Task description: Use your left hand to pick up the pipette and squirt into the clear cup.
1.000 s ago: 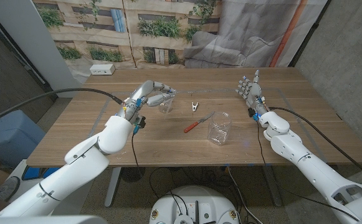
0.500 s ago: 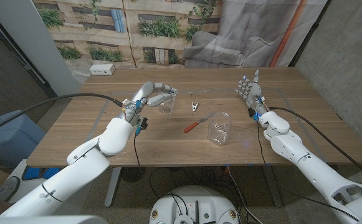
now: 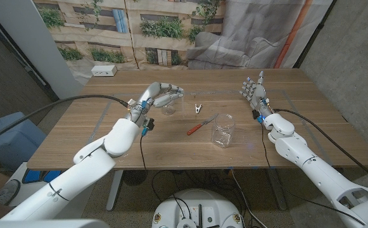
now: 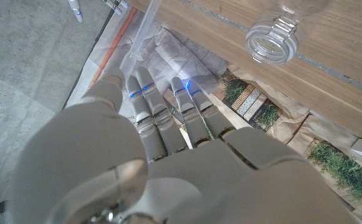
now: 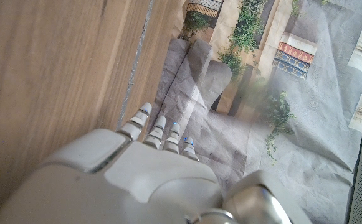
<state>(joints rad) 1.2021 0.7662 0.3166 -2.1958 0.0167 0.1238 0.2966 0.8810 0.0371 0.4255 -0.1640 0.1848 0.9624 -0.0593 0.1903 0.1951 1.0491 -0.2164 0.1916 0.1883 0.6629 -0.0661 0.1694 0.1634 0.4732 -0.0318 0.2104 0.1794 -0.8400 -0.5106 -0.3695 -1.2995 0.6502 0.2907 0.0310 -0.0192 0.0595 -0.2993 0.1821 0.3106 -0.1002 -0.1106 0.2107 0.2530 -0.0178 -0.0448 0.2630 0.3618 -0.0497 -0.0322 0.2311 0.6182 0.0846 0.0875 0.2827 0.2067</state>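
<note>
Fingers (image 3: 171, 95) of my half-curled left hand (image 3: 161, 96) hover above a small clear jar (image 3: 168, 108), risking toppling it, well short of the red-handled knife (image 3: 201, 124).

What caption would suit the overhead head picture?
Left hand hovers over a small clear cup; knife lies untouched on the table.

Left arm: we reach it out over the desk (image 3: 76, 126) | left robot hand (image 3: 163, 96): raised, fingers extended forward and slightly curled, holding a thin clear pipette | right robot hand (image 3: 254, 90): we hold it upright at the far right, fingers pointing up, empty.
</note>
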